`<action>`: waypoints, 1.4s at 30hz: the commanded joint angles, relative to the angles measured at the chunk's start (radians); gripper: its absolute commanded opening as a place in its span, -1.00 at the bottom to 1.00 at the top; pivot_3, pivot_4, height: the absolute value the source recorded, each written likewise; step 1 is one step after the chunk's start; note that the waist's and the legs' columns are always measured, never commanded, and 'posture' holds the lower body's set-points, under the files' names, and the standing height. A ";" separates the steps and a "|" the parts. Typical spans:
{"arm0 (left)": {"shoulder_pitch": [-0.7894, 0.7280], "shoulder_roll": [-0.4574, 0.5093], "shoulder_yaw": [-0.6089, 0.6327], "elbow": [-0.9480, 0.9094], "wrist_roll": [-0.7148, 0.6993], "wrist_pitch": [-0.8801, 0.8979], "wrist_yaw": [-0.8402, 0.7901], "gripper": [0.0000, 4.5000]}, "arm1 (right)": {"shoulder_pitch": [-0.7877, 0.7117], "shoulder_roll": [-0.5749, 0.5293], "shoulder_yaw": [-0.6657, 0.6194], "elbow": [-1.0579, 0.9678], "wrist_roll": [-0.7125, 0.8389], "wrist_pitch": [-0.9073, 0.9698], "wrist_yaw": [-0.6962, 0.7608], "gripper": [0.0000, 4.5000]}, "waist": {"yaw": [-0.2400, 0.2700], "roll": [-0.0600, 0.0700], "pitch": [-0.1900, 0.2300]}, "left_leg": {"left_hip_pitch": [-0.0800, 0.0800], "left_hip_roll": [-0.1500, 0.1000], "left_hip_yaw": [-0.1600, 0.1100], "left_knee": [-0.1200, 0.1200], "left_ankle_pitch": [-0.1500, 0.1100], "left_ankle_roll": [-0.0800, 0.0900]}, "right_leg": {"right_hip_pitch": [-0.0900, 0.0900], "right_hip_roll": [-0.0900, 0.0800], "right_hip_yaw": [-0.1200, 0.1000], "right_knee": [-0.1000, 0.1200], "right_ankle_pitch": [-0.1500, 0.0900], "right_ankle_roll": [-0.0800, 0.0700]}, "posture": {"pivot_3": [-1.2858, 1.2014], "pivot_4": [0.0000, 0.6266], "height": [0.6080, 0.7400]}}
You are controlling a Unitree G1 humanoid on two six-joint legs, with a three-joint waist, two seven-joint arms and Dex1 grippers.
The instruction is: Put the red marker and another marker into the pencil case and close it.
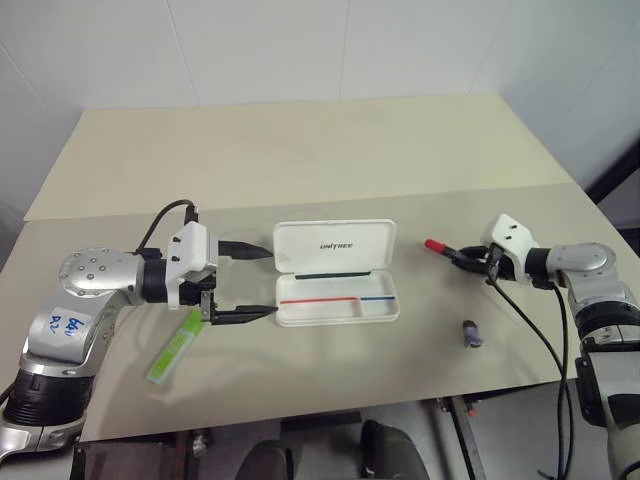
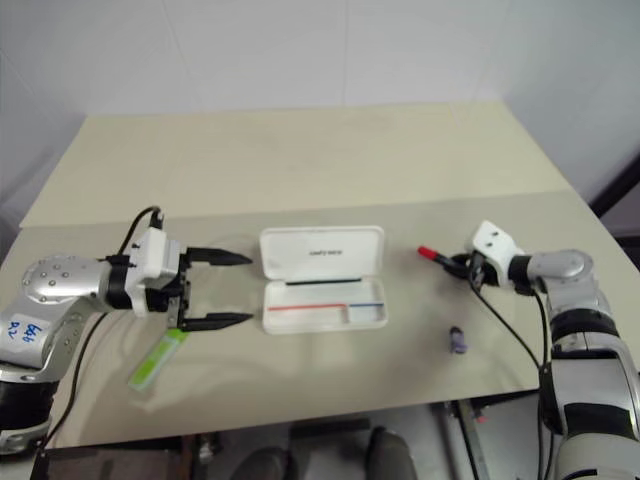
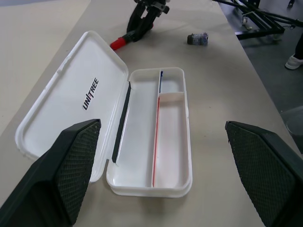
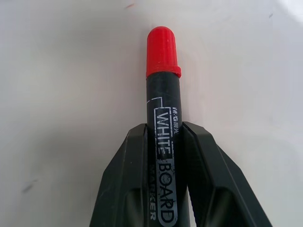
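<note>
The right tool (image 4: 163,175) is clamping the red marker (image 4: 162,90) by its dark body, with the red cap sticking out past the fingertips toward the case (image 1: 336,272). The marker is lying low over the table (image 1: 300,150), to the right of the case and well apart from it. The hold is sitting far back on the barrel, so the long free end could swing or slip as the arm is carrying it left, and the cap could catch the case's right wall if it is coming in too low. A knock there could slide the light case.

The right arm is reaching in from the right edge, its tool pointing left and slightly downward. The left arm is bending in from the left, its tool (image 1: 258,283) pointing right at the case with fingers standing wide apart and holding nothing. The case is lying open at the table's middle, lid back on the far side. The green highlighter (image 1: 175,345) is lying near the left tool, on its near side. A small purple stub (image 1: 471,334) is lying near the right arm.
</note>
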 commanded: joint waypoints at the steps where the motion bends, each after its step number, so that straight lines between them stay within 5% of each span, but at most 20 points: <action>1: -0.021 -0.004 0.000 0.003 -0.003 -0.029 0.000 1.00 | -0.017 -0.028 -0.068 -0.099 0.060 0.008 -0.011 -0.58 | 0.001 0.001 0.000 | -0.003 0.000 0.000 0.000 0.000 0.000 | -0.003 0.000 0.000 0.000 0.000 0.000 | 0.03 -0.52 1.00; 12: 0.005 0.015 0.019 0.089 0.009 -0.109 -0.027 1.00 | -0.031 -0.006 -0.212 -0.562 0.334 0.373 0.018 -0.58 | 0.004 0.002 0.001 | -0.012 0.001 0.000 -0.005 -0.001 0.000 | -0.012 0.000 -0.007 0.000 0.000 0.000 | 0.03 -0.52 1.00; 17: 0.024 0.065 0.085 0.181 0.034 -0.162 -0.021 1.00 | 0.104 0.043 -0.135 -1.058 0.578 0.645 0.144 -0.58 | 0.005 0.002 0.001 | -0.011 0.004 0.000 -0.004 0.000 0.000 | -0.012 0.002 -0.008 0.001 0.000 0.000 | 0.03 -0.52 1.00; 21: 0.063 0.084 0.115 0.198 0.031 -0.183 -0.029 1.00 | 0.169 0.097 -0.059 -1.212 0.639 0.773 0.118 -0.58 | 0.013 0.000 0.000 | -0.011 0.004 0.001 -0.002 -0.001 0.000 | -0.011 0.002 -0.007 0.002 0.000 0.000 | 0.03 -0.52 1.00; 29: 0.147 0.108 0.166 0.190 0.028 -0.196 -0.018 1.00 | 0.234 0.144 0.132 -1.258 0.493 0.682 0.154 -0.58 | 0.030 0.000 0.000 | -0.011 0.004 0.001 -0.001 -0.001 0.000 | -0.012 0.002 -0.006 0.003 0.000 -0.001 | 0.03 -0.52 1.00; 42: 0.239 0.090 0.190 0.098 0.008 -0.163 0.029 1.00 | 0.167 0.191 0.270 -0.941 0.159 0.283 0.143 -0.58 | 0.023 0.000 0.000 | -0.010 0.004 0.004 -0.003 -0.001 0.000 | -0.013 0.002 -0.006 0.002 -0.001 -0.001 | 0.03 -0.52 1.00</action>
